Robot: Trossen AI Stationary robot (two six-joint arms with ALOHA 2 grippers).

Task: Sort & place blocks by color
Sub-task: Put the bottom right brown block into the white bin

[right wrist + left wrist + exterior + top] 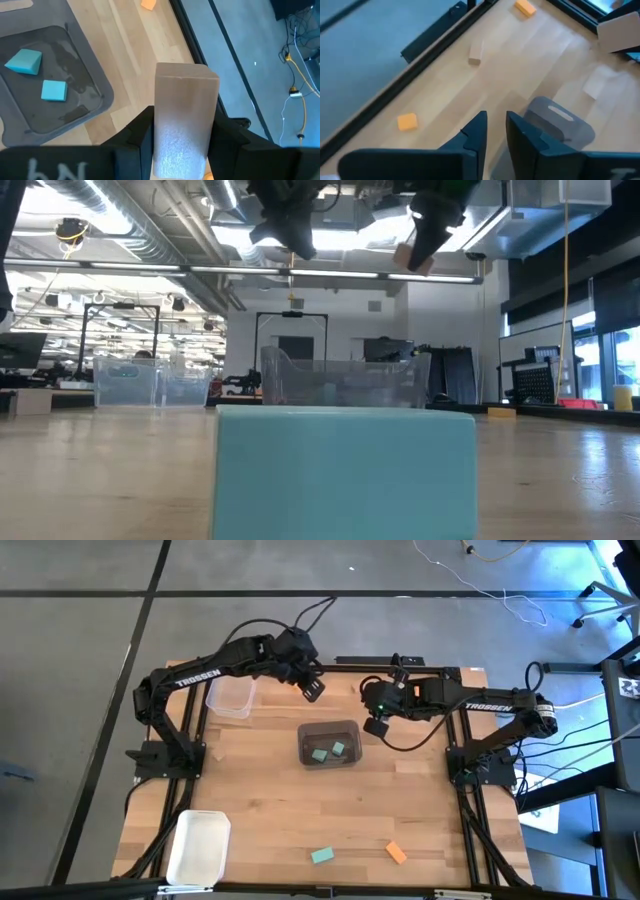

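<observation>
My right gripper hangs above the table just right of the grey bin and is shut on a tan wood block. Two teal blocks lie on the bin's floor. My left gripper hangs over the far part of the table, beyond the bin, its fingers a narrow gap apart with nothing between them. A teal block and an orange block lie flat near the table's near edge. In the left wrist view, two orange blocks and a tan block lie by the table's edge. My right gripper pinches the tan block's two long sides between its two fingers. The fingers slant down and lie along the block, whose free end sticks out past the fingertips. The block is lifted clear of the table, tilted downward.
A clear bin stands at the far left and a white bin at the near left corner. A black frame runs along the table's sides. Bare wood lies between the grey bin and the near edge.
</observation>
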